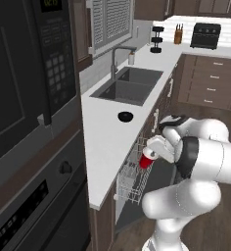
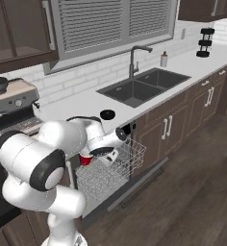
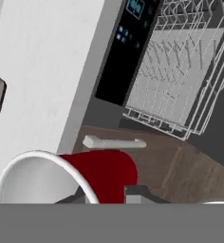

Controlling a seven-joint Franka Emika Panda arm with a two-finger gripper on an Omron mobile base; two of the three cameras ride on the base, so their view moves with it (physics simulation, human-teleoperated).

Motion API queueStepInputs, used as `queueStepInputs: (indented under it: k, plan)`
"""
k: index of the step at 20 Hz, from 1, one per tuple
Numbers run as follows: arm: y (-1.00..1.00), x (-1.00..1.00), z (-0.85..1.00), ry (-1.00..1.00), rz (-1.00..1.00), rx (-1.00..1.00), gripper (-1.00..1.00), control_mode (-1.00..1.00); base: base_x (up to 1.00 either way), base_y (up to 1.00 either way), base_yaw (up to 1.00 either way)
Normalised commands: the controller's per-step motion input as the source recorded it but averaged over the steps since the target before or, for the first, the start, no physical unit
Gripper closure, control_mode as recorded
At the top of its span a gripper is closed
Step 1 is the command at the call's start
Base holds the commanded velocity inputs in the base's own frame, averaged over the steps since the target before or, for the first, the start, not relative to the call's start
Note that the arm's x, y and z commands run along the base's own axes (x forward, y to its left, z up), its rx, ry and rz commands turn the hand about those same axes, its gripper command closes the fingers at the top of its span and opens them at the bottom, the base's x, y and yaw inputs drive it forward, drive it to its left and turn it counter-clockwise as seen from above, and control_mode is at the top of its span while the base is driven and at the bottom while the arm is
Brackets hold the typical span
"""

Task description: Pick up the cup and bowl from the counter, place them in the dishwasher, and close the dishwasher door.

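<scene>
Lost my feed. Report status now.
Gripper shut on the cup, held over the pulled-out white rack of the open dishwasher. Bowl on the counter, near the sink. Nothing in the way that shows.

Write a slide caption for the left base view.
Gripper holds the red cup over the pulled-out dishwasher rack; black bowl waits on the counter.

One small red tapered cup (image 1: pixel 147 160) with a white rim, one shallow glossy black bowl (image 1: pixel 125 116), one white wire rack (image 2: pixel 116 166), one dark double-basin sink (image 1: pixel 128 85) with one grey faucet (image 1: pixel 118 55), one knife block (image 1: pixel 177 36), one black dumbbell-shaped stand (image 1: pixel 157 39).
</scene>
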Motion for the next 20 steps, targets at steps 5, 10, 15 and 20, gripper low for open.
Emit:
queueStepInputs:
  k: [5, 10, 15, 20]
  plan:
    - [-0.34, 0.05, -0.67, 0.00, 0.18, -0.01, 1.00, -1.00, 0.00, 0.00, 0.00]
    - [0.00, 0.32, -0.68, -0.01, 0.09, -0.07, 1.00, -1.00, 0.00, 0.00, 0.00]
    - [0.07, 0.30, -0.53, -0.08, 0.02, -0.04, 1.00, -1.00, 0.00, 0.00, 0.00]
    - [0.00, 0.21, -0.46, -0.08, 0.04, 0.00, 1.00, -1.00, 0.00, 0.00, 0.00]
